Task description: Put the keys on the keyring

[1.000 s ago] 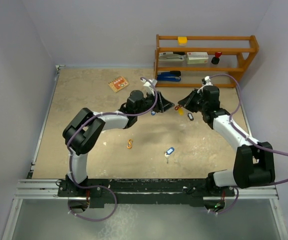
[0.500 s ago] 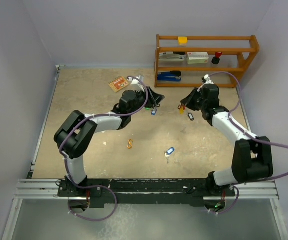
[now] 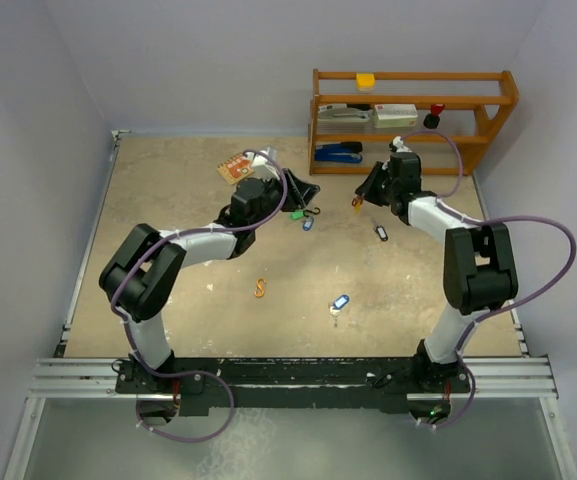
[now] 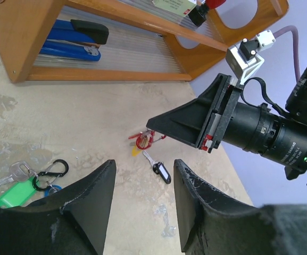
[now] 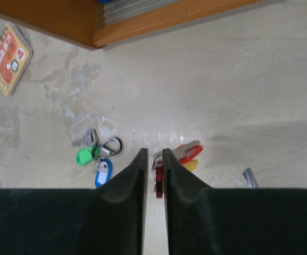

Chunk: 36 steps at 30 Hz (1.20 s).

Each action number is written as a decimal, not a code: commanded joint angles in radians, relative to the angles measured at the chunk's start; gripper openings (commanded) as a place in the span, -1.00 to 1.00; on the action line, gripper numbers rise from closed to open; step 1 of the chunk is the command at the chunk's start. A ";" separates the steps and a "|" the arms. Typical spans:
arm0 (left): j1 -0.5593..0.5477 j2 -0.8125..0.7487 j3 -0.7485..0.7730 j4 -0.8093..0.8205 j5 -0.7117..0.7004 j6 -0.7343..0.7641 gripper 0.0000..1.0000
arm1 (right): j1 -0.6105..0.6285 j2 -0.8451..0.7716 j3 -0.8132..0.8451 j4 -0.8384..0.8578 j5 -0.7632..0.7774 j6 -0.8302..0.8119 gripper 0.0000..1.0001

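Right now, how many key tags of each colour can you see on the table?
Green tag: 1
Blue tags: 2, the second one lying alone
Red tag: 1
Yellow tag: 1
Black tag: 1
Total: 6

keys [image 3: 340,301] 6 (counted by tags: green, red, yellow, dark, two blue): 2 beside left pincer [image 4: 143,163], 2 at right pincer [image 5: 154,152] tips, 1 just beside it, 1 well apart from both | ring [image 5: 112,145] 1 | S-clip [image 3: 260,289] 1 | notebook [image 3: 236,167] 1 | stapler [image 3: 338,152] 1 | shelf [image 3: 438,76] 1
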 commanded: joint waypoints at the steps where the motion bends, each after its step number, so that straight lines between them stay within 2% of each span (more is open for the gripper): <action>1: 0.010 -0.053 -0.007 0.036 -0.003 -0.001 -0.11 | -0.003 0.007 0.066 0.035 0.050 -0.025 -0.38; 6: 0.015 -0.053 -0.007 0.038 0.003 -0.003 -0.12 | -0.003 -0.021 0.049 0.024 0.102 -0.036 0.04; 8: 0.015 -0.059 -0.010 0.037 -0.001 -0.005 -0.12 | -0.003 -0.053 0.025 0.025 0.110 -0.048 0.12; 16: 0.018 -0.083 0.028 -0.111 -0.073 0.022 -0.14 | -0.003 -0.198 -0.084 -0.086 0.170 -0.135 0.14; 23: 0.020 -0.094 0.037 -0.161 -0.113 0.014 -0.15 | -0.003 -0.213 -0.130 -0.218 0.206 -0.139 0.15; 28: 0.026 -0.101 0.060 -0.247 -0.137 0.010 -0.17 | -0.001 -0.275 -0.199 -0.207 0.148 -0.162 0.15; 32: 0.026 -0.114 0.110 -0.395 -0.197 0.026 -0.17 | 0.011 -0.346 -0.266 -0.213 0.119 -0.172 0.15; 36: 0.006 -0.139 0.178 -0.615 -0.341 0.062 -0.18 | 0.045 -0.409 -0.303 -0.223 0.110 -0.178 0.15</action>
